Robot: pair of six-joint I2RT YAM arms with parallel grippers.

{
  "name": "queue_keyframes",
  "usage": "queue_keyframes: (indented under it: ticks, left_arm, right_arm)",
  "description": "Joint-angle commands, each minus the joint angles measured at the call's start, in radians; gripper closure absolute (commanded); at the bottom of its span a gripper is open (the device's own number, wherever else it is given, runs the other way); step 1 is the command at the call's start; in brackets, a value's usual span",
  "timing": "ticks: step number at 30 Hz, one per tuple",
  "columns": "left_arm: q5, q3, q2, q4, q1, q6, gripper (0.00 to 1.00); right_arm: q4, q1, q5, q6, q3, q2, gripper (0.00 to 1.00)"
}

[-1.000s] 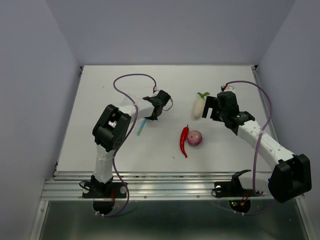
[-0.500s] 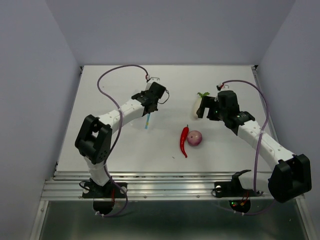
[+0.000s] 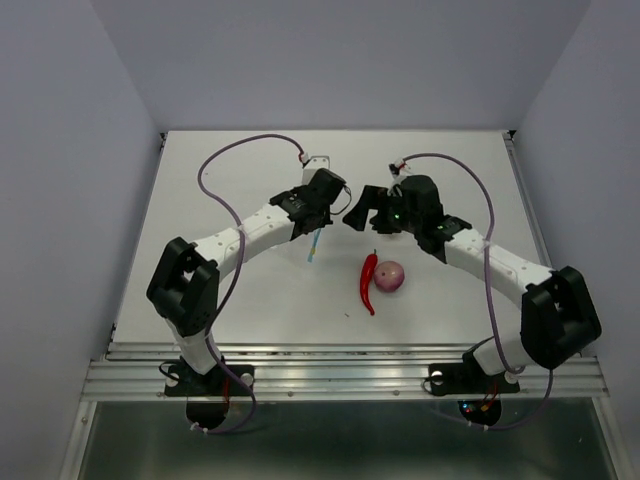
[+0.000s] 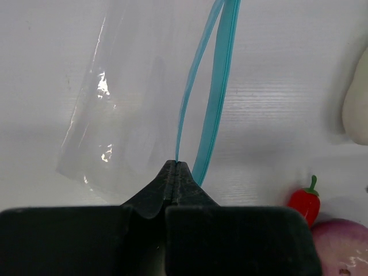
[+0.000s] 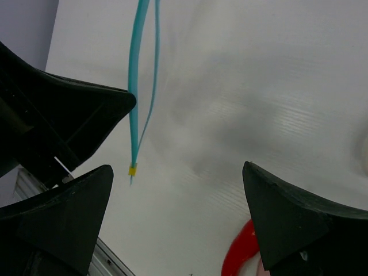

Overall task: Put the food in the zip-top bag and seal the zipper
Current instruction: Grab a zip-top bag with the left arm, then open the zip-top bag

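Note:
My left gripper (image 3: pixel 318 214) is shut on one lip of the light-blue zipper (image 4: pixel 217 86) of the clear zip-top bag (image 4: pixel 123 109) and holds it up; the two strips gape apart. In the top view the zipper (image 3: pixel 315 244) hangs below the gripper. My right gripper (image 3: pixel 362 214) is open and empty, just right of the bag. The zipper (image 5: pixel 136 86) lies left of its spread fingers (image 5: pixel 63 221). The red chili (image 3: pixel 368 282) and the purple onion (image 3: pixel 391 276) lie on the table in front. The white radish (image 4: pixel 357 106) shows in both wrist views; my right arm hides most of it from above.
The white table (image 3: pixel 230 290) is walled by pale panels at left, back and right. A metal rail (image 3: pixel 330 365) runs along the near edge. Purple cables loop over both arms.
My left gripper has carried the bag rightward toward the table's middle. My right gripper has swung left from beside the radish to just right of the bag.

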Motion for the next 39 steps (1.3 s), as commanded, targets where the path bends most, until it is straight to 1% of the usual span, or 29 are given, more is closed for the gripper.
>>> queue_keyframes:
  ticks: [1, 6, 10, 14, 22, 24, 26, 27, 28, 30, 31, 33, 34, 37, 39]
  left_arm:
    - [-0.013, 0.057, -0.044, -0.016, -0.024, -0.052, 1.00]
    - [-0.022, 0.050, -0.050, -0.019, -0.035, -0.063, 1.00]
    - [-0.014, 0.047, -0.051, -0.016, -0.038, -0.065, 1.00]
    - [-0.008, 0.048, -0.054, -0.012, -0.039, -0.069, 1.00]
    - [0.013, 0.048, -0.045, -0.001, -0.044, -0.063, 1.00]
    - [0.013, 0.047, -0.045, 0.001, -0.044, -0.065, 1.00]
    - [0.009, 0.047, -0.047, 0.001, -0.044, -0.068, 1.00]
    - [0.007, 0.047, -0.047, 0.001, -0.044, -0.068, 1.00]
    - [0.004, 0.047, -0.050, 0.001, -0.044, -0.071, 1.00]
    - [-0.003, 0.045, -0.050, -0.001, -0.044, -0.071, 1.00]
    - [-0.008, 0.042, -0.053, -0.003, -0.044, -0.071, 1.00]
    - [-0.025, 0.039, -0.053, -0.010, -0.044, -0.075, 1.00]
    - [-0.036, 0.039, -0.054, -0.021, -0.044, -0.078, 1.00]
    - [-0.086, 0.045, -0.053, -0.056, -0.042, -0.095, 1.00]
    - [-0.094, 0.056, -0.053, -0.070, -0.039, -0.107, 1.00]
  right_arm:
    - [0.104, 0.062, 0.076, 0.086, 0.095, 0.077, 0.00]
    - [0.119, 0.073, 0.153, 0.143, 0.139, 0.179, 0.00]
    - [0.149, 0.082, 0.156, 0.153, 0.153, 0.218, 0.01]
    - [0.142, 0.082, 0.188, 0.158, 0.161, 0.240, 0.05]
    - [0.167, 0.082, 0.162, 0.150, 0.199, 0.314, 0.11]
    - [0.169, 0.082, 0.159, 0.150, 0.218, 0.340, 0.18]
    - [0.170, 0.082, 0.153, 0.152, 0.233, 0.361, 0.28]
    - [0.169, 0.082, 0.153, 0.150, 0.234, 0.367, 0.32]
    - [0.170, 0.082, 0.150, 0.150, 0.238, 0.372, 0.42]
    - [0.169, 0.082, 0.150, 0.149, 0.244, 0.380, 0.52]
    - [0.169, 0.082, 0.144, 0.143, 0.245, 0.384, 0.72]
    - [0.169, 0.082, 0.133, 0.130, 0.251, 0.389, 0.86]
    - [0.170, 0.082, 0.130, 0.123, 0.251, 0.389, 0.99]
    - [0.156, 0.082, 0.128, 0.091, 0.259, 0.378, 0.99]
    - [0.113, 0.082, 0.134, 0.075, 0.267, 0.367, 0.99]
